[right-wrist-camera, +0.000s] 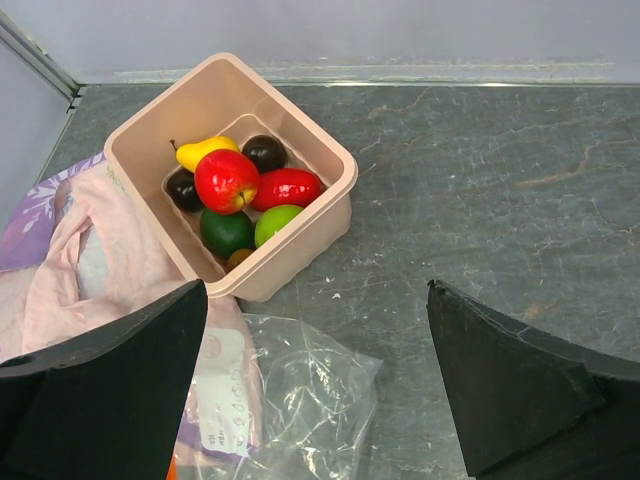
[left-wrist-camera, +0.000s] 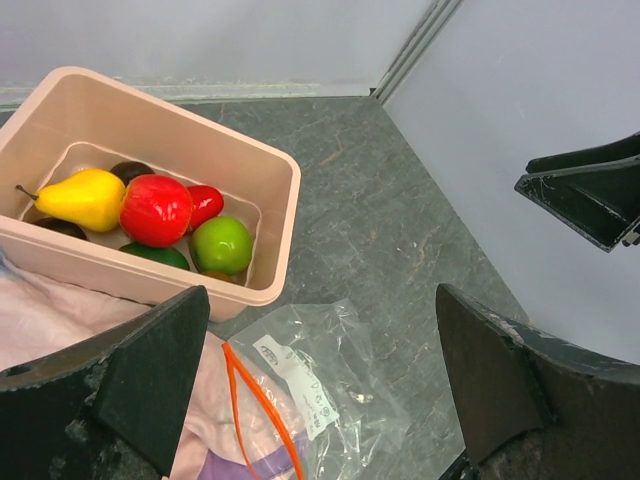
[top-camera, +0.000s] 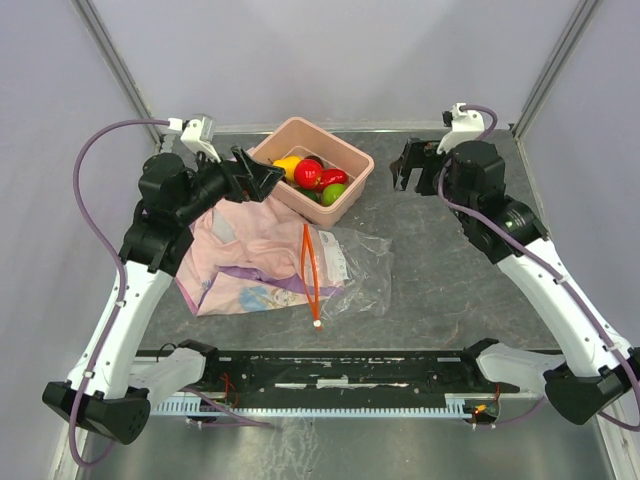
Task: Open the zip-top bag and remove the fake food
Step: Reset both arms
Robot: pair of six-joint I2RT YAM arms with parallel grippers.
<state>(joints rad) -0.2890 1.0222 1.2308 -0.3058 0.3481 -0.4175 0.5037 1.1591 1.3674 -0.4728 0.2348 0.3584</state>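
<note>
The zip-top bag [top-camera: 352, 268] lies flat and crinkled on the table, half on a printed cloth. Its orange-red zip strip [top-camera: 307, 268] is parted in a narrow V, and the white slider [top-camera: 317, 323] sits at the near end. Nothing shows inside the bag [left-wrist-camera: 335, 385] [right-wrist-camera: 310, 400]. The fake food [top-camera: 312, 176] lies in a salmon-pink tub [top-camera: 340, 142]: a yellow pear [left-wrist-camera: 85, 197], a red apple [left-wrist-camera: 155, 210], a green fruit [left-wrist-camera: 222, 245] and dark pieces. My left gripper [top-camera: 266, 178] hovers open at the tub's left side. My right gripper [top-camera: 408, 168] hangs open to the right of the tub. Neither holds anything.
A pink-and-purple printed cloth [top-camera: 240, 265] is spread left of the bag, reaching up to the tub wall [left-wrist-camera: 130, 275] [right-wrist-camera: 300, 250]. Grey walls close in the table at the back and both sides. A black rail [top-camera: 340, 370] runs along the near edge.
</note>
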